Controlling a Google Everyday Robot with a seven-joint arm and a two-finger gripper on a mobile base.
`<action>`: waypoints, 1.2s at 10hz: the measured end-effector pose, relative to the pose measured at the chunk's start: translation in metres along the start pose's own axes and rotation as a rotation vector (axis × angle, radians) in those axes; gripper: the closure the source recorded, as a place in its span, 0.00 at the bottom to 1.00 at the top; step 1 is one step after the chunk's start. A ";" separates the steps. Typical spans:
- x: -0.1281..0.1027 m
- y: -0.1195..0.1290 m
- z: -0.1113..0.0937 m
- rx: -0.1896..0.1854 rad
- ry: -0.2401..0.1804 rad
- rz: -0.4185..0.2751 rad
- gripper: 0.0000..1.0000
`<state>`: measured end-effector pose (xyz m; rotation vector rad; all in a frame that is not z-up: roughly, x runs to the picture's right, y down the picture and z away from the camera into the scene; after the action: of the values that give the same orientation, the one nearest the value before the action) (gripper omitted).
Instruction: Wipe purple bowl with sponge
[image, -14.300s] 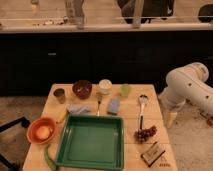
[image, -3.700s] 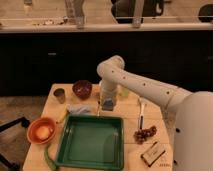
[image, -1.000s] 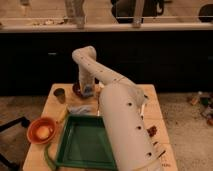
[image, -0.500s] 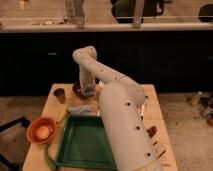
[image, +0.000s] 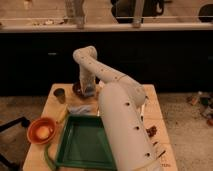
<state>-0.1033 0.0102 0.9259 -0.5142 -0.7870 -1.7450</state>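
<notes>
The purple bowl (image: 77, 89) stands at the back left of the wooden table, and only its dark left rim shows. My arm reaches across the table, bends at a high elbow, and comes straight down onto the bowl. My gripper (image: 86, 92) is at the bowl's right part, right over or in it. The sponge is not visible as a separate thing; it is hidden at the gripper or behind the arm.
A small metal cup (image: 59, 94) stands left of the bowl. A pale flat blue-grey piece (image: 80, 107) lies just in front of it. The orange bowl (image: 41, 130) is at the front left, next to a green tray (image: 82, 145). My arm covers the table's middle and right.
Earlier the gripper was down at the middle of the table; it has since moved left to the purple bowl. Over the last second it has stayed there almost still.
</notes>
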 end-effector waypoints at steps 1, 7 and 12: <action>0.000 0.000 0.000 0.000 0.000 0.000 1.00; 0.000 0.000 0.000 -0.001 -0.002 -0.001 1.00; 0.021 -0.007 -0.003 -0.020 0.000 -0.030 1.00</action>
<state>-0.1160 -0.0042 0.9364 -0.5181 -0.7812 -1.7821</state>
